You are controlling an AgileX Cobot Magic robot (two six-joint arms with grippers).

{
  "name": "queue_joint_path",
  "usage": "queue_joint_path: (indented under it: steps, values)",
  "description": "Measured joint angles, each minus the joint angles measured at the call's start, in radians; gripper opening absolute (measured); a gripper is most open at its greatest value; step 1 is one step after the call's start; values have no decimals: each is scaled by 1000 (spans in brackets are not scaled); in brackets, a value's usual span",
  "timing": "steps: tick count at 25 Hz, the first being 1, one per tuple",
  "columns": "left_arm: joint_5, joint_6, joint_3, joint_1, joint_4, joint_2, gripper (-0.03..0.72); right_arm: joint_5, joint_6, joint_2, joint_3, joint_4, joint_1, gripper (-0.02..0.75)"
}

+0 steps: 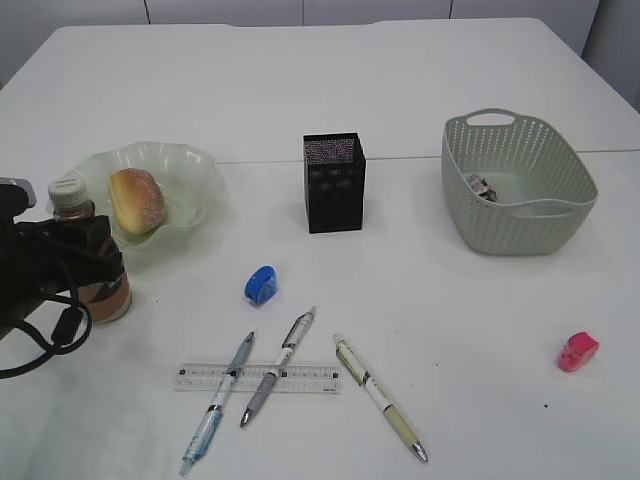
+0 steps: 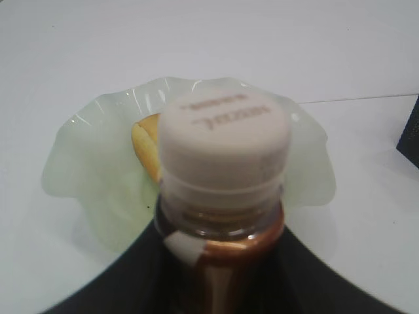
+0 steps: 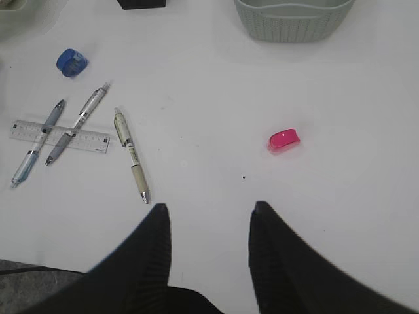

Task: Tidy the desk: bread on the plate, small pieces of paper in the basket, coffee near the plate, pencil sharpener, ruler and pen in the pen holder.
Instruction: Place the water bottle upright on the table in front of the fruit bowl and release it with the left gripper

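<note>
My left gripper (image 1: 95,255) is shut on the coffee (image 1: 72,203), which is upright just in front of the plate (image 1: 195,165); its white cap (image 2: 224,137) fills the left wrist view. The bread (image 1: 137,200) lies on the plate. A blue pencil sharpener (image 1: 261,285), a ruler (image 1: 305,378) and three pens (image 1: 278,365) lie at the desk's front, two pens across the ruler. Behind them stands the pen holder (image 1: 334,185). The basket (image 1: 515,190) holds a paper piece (image 1: 480,185). My right gripper (image 3: 208,212) hangs open and empty, high above the desk, short of a pink sharpener (image 3: 283,140).
The third pen (image 3: 131,157) lies just up-left of my right gripper's left finger. The desk's front edge shows at the lower left of the right wrist view, with grey floor (image 3: 26,271) beyond. The left arm's cables (image 1: 45,330) trail over the desk's left front.
</note>
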Motion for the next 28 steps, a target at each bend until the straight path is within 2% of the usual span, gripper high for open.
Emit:
queue_joint_path:
  steps: [8,14,23,28]
  values:
    - [0,-11,-3,0,2,2,245,0,0,0,0,-2,0,324]
    - [0,-79,-3,0,0,2,260,0,0,0,0,-4,0,324]
    - [-16,-96,-6,0,0,2,435,0,0,0,0,-4,0,323]
    - [-28,-96,-8,0,0,-3,457,0,0,0,0,-4,0,323]
